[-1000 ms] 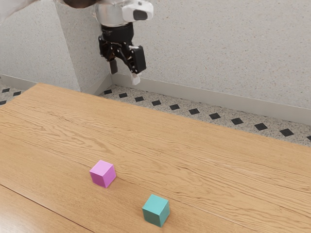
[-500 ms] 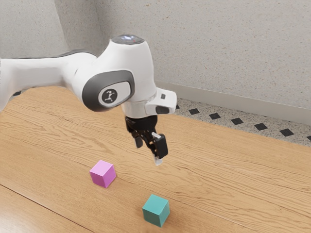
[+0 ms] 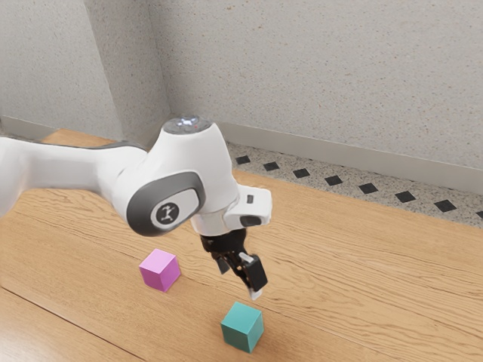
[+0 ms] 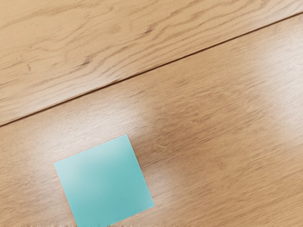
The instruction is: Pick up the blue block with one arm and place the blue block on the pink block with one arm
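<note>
A teal-blue block (image 3: 242,326) rests on the wooden table near its front edge; in the wrist view the blue block (image 4: 103,183) shows its flat top from straight above. A pink block (image 3: 159,270) sits on the table toward the exterior view's left of it, about a block's width apart. My gripper (image 3: 243,277) hangs a short way above the blue block, slightly behind it, touching nothing. Its black fingers (image 3: 256,273) stand apart with nothing between them, so it is open.
The wooden table (image 3: 362,256) stretches back to a tiled floor (image 3: 362,187) and a speckled wall. My white arm (image 3: 90,181) reaches in from the exterior view's left, above and behind the pink block.
My arm has swung down from high near the wall toward the table's front. The gripper now hangs low just above the blue block. Neither block has moved.
</note>
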